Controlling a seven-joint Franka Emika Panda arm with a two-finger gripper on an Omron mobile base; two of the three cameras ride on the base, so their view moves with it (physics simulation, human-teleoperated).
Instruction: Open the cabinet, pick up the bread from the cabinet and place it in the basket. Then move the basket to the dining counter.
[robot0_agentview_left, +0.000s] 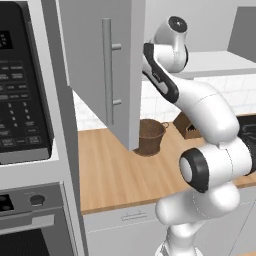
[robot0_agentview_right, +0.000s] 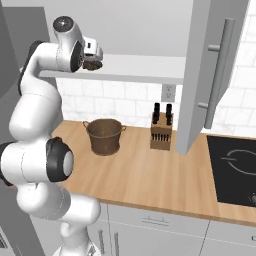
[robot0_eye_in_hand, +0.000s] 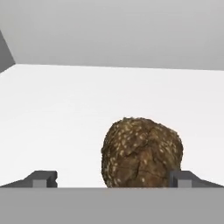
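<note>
Hand fingers spread wide, bread between them on cabinet shelf. Basket upright on worktop below.

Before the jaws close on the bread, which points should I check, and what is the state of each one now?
1. Cabinet doors open: ok.
2. Gripper jaws open: ok.
3. Bread between the fingertips: not ok, it sits toward one side.
4. Jaws already touching the bread: cannot tell.
5. Basket upright on the worktop below: ok.
6. Knife block apart from the basket: ok.
</note>
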